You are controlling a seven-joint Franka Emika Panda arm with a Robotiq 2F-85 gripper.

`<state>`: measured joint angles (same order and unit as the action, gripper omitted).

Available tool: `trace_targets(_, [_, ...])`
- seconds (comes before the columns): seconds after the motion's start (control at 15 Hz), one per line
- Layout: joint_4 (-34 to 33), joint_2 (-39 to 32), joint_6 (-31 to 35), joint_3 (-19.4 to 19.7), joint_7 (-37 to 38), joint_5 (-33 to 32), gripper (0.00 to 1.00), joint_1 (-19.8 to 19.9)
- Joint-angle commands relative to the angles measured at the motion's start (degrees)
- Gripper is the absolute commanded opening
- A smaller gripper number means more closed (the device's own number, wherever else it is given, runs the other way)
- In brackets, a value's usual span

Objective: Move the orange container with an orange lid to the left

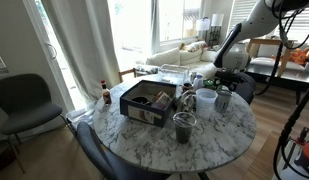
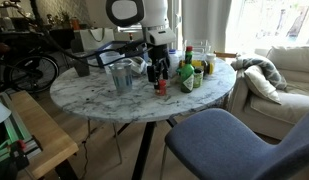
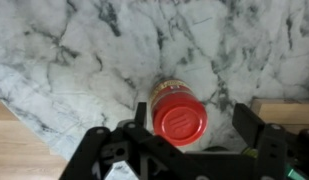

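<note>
Wrist view: orange container with an orange lid point(image 3: 181, 120) stands upright on the marble table point(image 3: 74, 50), lower centre of frame, lid on, contents hidden. Gripper point(image 3: 191, 116) fingers are apart, one on each side of the tub; frame-right finger clear of it, frame-left finger close, contact unclear. In an exterior view, an open box point(image 1: 147, 100) mid-table holds dark items. Clear cup point(image 1: 184, 127) is below it and white cup point(image 1: 206, 98) to its right; cup contents unclear. Dark bottle with red cap point(image 1: 105, 92) is at the table's left edge.

2 exterior views face the marble table point(image 1: 134, 138) from different sides; wrist view looks down, close.
</note>
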<state>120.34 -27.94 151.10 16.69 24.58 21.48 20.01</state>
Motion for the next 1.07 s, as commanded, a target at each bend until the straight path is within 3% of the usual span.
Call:
trace_targets(0.0, [-1.56,-2.00,-0.57,1.01,1.17,-0.49,0.56,-0.39])
trace_targets(0.27, [-1.15,-1.22,-3.18,2.60,2.96,-2.07,0.26,-1.26])
trace_targets(0.6, [3.18,6.46,-11.08,4.95,3.69,-5.93,0.24,-3.20])
trace_targets(1.0, [11.68,24.77,-17.86,6.76,4.52,-19.27,0.24,-6.78])
